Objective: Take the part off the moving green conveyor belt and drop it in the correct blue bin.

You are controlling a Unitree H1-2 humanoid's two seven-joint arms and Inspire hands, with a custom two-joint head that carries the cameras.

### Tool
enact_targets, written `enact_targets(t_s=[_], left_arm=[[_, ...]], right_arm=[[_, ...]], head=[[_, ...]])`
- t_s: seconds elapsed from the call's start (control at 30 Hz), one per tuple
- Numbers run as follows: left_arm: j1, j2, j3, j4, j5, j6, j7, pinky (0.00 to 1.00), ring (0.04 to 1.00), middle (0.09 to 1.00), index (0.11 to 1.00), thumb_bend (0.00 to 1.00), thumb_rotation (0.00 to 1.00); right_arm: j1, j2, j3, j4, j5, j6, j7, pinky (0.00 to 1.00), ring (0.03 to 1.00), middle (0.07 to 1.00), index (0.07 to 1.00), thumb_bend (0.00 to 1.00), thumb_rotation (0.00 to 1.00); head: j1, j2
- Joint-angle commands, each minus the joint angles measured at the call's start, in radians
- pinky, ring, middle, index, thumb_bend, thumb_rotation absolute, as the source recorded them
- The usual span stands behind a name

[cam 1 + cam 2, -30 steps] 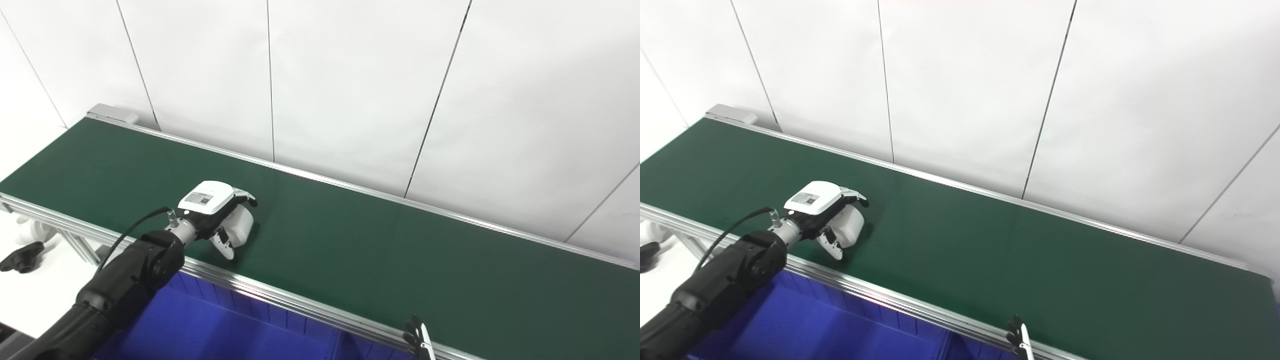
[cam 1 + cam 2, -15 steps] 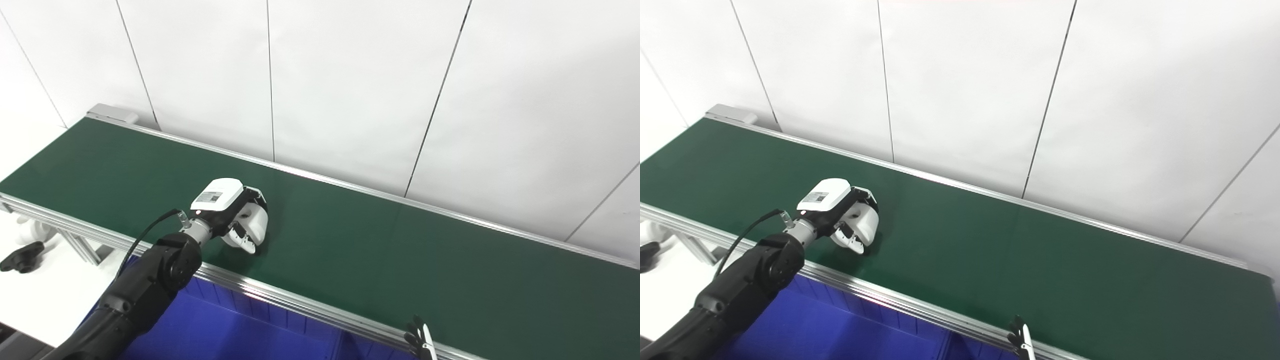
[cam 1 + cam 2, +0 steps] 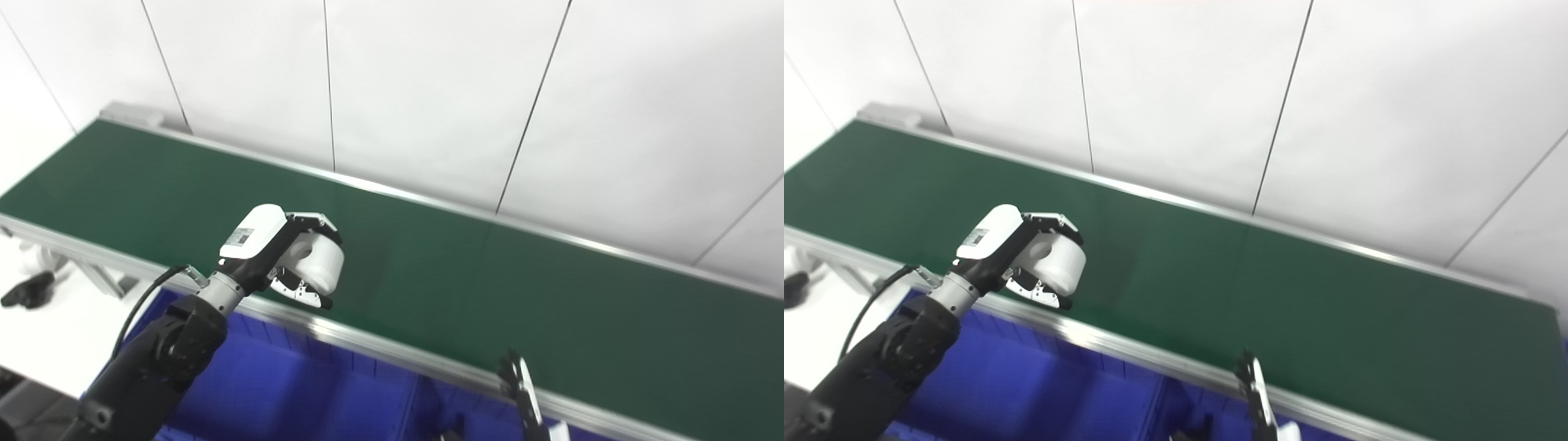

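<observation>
Left hand (image 3: pixel 288 257) up above the green belt (image 3: pixel 429 269), fingers (image 3: pixel 303 294) wrapped round the white part (image 3: pixel 315 260). Small label on its back, too blurry to read. Right hand (image 3: pixel 520 392) barely showing; cannot tell its fingers. Blue bin (image 3: pixel 294 392) below.

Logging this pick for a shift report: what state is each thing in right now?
White part: held in the left hand, lifted off the belt.
Left hand: shut on the part.
Right hand: only partly in view, state unclear.
Belt: bare.
Blue bin: open-topped, contents not visible.
</observation>
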State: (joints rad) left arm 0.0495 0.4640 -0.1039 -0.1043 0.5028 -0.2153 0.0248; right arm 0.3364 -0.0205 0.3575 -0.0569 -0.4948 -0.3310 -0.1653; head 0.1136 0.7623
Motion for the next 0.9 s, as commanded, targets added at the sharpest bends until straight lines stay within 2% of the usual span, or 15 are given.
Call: enact_targets(t_s=[0.0, 0.07, 0.1, 0.23, 0.37, 0.43, 0.57, 0.67, 0.73, 0.77, 0.8, 0.83, 0.87], left_arm=[[0.033, 0.001, -0.003, -0.074, -0.029, 0.003, -0.037, 0.44, 0.411, 0.495, 0.533, 0.49, 0.0], [0.075, -0.005, -0.02, -0.12, -0.04, 0.017, -0.082, 0.44, 0.404, 0.486, 0.54, 0.49, 0.0], [0.1, -0.007, -0.036, -0.142, -0.041, 0.016, -0.106, 0.34, 0.365, 0.472, 0.553, 0.49, 0.0], [0.144, -0.012, -0.083, -0.153, -0.041, 0.011, -0.168, 0.25, 0.403, 0.499, 0.495, 0.5, 0.0], [0.154, -0.015, -0.102, -0.168, -0.041, 0.071, -0.25, 0.32, 0.413, 0.505, 0.493, 0.5, 0.0], [0.157, -0.014, -0.112, -0.161, -0.019, 0.093, -0.278, 0.34, 0.395, 0.48, 0.521, 0.49, 0.0], [0.148, 0.005, -0.13, -0.118, -0.021, 0.132, -0.344, 0.46, 0.423, 0.51, 0.506, 0.5, 0.0], [0.141, 0.019, -0.134, -0.104, -0.005, 0.185, -0.391, 0.43, 0.395, 0.491, 0.536, 0.49, 0.0], [0.131, 0.029, -0.146, -0.092, 0.059, 0.229, -0.413, 0.42, 0.386, 0.479, 0.55, 0.49, 0.0], [0.125, 0.033, -0.155, -0.088, 0.092, 0.254, -0.425, 0.46, 0.402, 0.492, 0.539, 0.49, 0.0], [0.118, 0.035, -0.166, -0.09, 0.143, 0.305, -0.448, 0.52, 0.529, 0.5, 0.515, 0.5, 0.0], [0.111, 0.035, -0.176, -0.094, 0.187, 0.354, -0.469, 0.6, 0.65, 0.652, 0.664, 0.55, 0.0], [0.105, 0.031, -0.183, -0.096, 0.231, 0.399, -0.48, 0.66, 0.731, 0.755, 0.774, 0.59, 0.0]], right_arm=[[0.005, 0.005, -0.006, -0.039, -0.003, -0.006, 0.001, 0.82, 0.866, 0.913, 0.968, 0.65, 0.39], [0.006, 0.004, -0.011, -0.045, -0.002, -0.006, 0.004, 0.81, 0.858, 0.91, 0.963, 0.66, 0.39], [0.008, 0.002, -0.015, -0.05, 0.0, -0.005, 0.007, 0.8, 0.852, 0.906, 0.959, 0.66, 0.4], [0.008, -0.002, -0.024, -0.061, 0.003, 0.0, 0.019, 0.8, 0.847, 0.9, 0.957, 0.67, 0.41], [0.016, -0.002, -0.03, -0.082, 0.007, 0.014, 0.037, 0.79, 0.843, 0.897, 0.954, 0.67, 0.41], [0.021, 0.002, -0.032, -0.092, 0.009, 0.02, 0.043, 0.78, 0.839, 0.894, 0.95, 0.67, 0.41], [0.028, 0.008, -0.029, -0.105, 0.0, 0.034, 0.054, 0.78, 0.836, 0.89, 0.949, 0.68, 0.41], [0.031, 0.012, -0.024, -0.113, -0.009, 0.044, 0.058, 0.77, 0.836, 0.892, 0.952, 0.68, 0.43], [0.033, 0.017, -0.02, -0.116, -0.01, 0.049, 0.059, 0.77, 0.838, 0.893, 0.954, 0.68, 0.43], [0.034, 0.019, -0.019, -0.117, -0.011, 0.049, 0.059, 0.78, 0.839, 0.893, 0.954, 0.68, 0.43], [0.036, 0.021, -0.018, -0.119, -0.013, 0.05, 0.059, 0.78, 0.839, 0.893, 0.954, 0.68, 0.43], [0.037, 0.023, -0.016, -0.12, -0.016, 0.051, 0.059, 0.78, 0.839, 0.893, 0.955, 0.68, 0.43], [0.039, 0.024, -0.015, -0.122, -0.019, 0.052, 0.059, 0.77, 0.838, 0.892, 0.955, 0.68, 0.43]], head=[[-0.004, 0.013], [-0.006, 0.025], [-0.008, 0.037], [-0.006, 0.048], [-0.001, 0.062], [0.002, 0.067], [0.014, 0.071], [0.016, 0.073], [0.018, 0.073], [0.019, 0.072], [0.02, 0.072], [0.02, 0.072], [0.021, 0.072]])
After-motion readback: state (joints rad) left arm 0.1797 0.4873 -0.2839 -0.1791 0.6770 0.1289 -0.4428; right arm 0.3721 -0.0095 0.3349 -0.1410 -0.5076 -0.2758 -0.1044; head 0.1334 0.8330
